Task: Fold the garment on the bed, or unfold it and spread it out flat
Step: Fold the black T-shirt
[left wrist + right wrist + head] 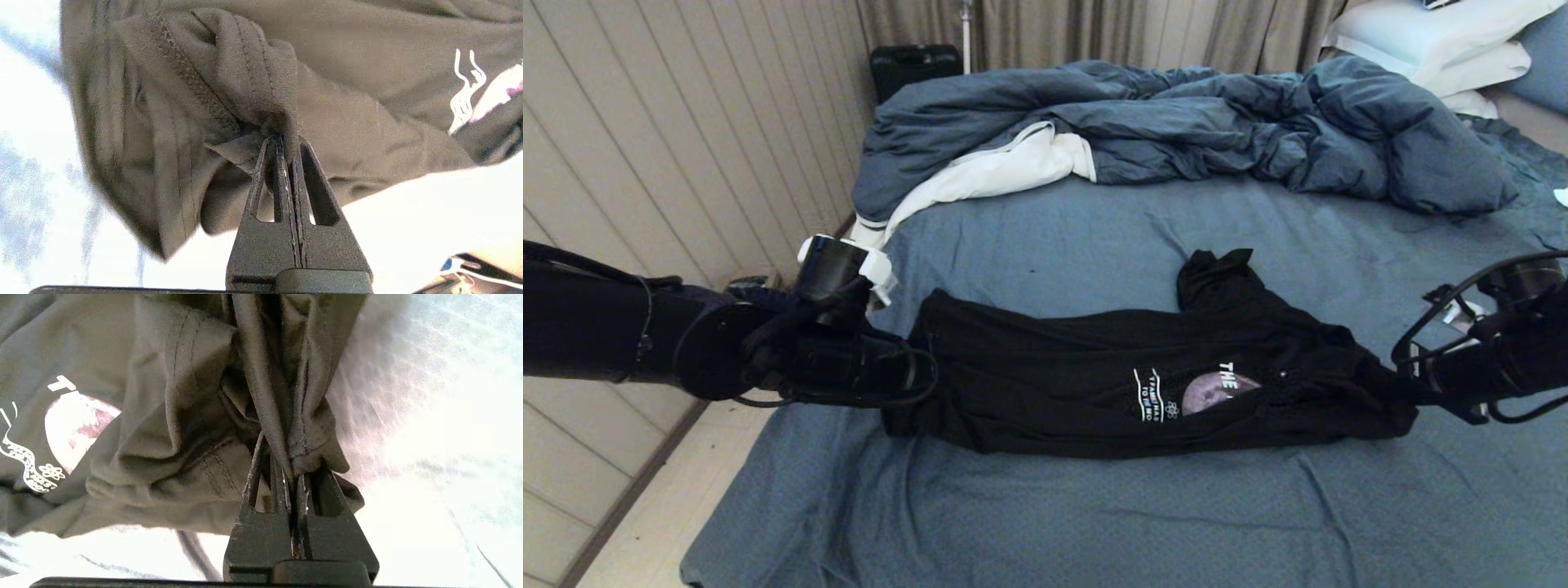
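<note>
The black T-shirt (1143,384) lies bunched in a long strip across the near half of the bed (1045,523). The left claw (286,143) pinches one end and the right claw (292,477) pinches the other. It looks like the spreading step. Next, both should lift and pull apart.

Both arms are chunky glossy black tubes with round joint housings. The thick black left arm (621,335) has a white plastic piece and a shiny cylinder near the wrist, with thin black cables looping around it. The black right arm (1503,343) has similar cable loops. The fingers (282,196) are matte dark wedges with cut-out slots.
</note>
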### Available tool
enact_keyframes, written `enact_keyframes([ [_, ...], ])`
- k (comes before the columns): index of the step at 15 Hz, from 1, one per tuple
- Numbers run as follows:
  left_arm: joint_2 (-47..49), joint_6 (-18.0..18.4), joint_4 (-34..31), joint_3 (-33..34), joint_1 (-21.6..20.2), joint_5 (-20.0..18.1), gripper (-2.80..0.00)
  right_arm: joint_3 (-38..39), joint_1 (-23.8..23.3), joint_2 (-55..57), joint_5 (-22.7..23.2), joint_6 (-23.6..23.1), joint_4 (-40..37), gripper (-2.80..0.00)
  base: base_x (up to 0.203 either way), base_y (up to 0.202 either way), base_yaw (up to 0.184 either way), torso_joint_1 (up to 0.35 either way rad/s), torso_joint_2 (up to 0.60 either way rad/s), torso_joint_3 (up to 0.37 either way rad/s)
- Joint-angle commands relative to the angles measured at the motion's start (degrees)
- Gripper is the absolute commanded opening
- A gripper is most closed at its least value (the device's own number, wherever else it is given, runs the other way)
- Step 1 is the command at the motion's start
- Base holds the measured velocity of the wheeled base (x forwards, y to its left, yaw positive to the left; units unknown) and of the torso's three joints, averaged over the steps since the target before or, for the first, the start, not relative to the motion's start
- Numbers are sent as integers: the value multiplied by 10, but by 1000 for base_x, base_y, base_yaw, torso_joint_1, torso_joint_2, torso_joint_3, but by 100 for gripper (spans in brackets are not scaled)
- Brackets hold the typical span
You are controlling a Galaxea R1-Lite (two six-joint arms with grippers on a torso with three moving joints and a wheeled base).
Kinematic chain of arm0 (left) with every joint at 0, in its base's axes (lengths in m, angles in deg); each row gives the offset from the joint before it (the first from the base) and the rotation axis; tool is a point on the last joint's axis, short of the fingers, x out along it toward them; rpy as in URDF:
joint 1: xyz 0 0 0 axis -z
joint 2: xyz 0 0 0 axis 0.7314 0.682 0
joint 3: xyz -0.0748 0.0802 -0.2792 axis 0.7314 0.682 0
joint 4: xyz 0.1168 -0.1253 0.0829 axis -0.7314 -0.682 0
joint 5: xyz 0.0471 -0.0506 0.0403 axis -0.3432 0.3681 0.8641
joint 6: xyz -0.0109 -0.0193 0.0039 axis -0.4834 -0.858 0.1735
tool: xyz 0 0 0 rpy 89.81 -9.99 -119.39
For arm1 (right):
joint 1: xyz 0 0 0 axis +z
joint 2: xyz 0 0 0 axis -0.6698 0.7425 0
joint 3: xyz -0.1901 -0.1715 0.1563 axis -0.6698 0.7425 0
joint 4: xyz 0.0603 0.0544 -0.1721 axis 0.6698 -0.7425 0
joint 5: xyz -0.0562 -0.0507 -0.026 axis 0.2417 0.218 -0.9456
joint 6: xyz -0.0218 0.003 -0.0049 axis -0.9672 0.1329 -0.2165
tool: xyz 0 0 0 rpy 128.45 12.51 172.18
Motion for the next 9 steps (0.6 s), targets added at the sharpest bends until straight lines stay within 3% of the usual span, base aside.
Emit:
enact_keyframes([
  [1, -25, -1, -12, 0, 1, 0, -280, 12, -3, -22, 1, -1, -3, -280, 0, 0, 0, 0, 0, 0],
  [4, -51, 4, -53, 1, 4, 1, -280, 15, -20, -41, 5, -12, -39, -280, 0, 0, 0, 0, 0, 0],
  [9, -88, 9, -97, 7, 18, 0, -280, 2, -59, -56, 9, -80, -126, -280, 0, 0, 0, 0, 0, 0],
])
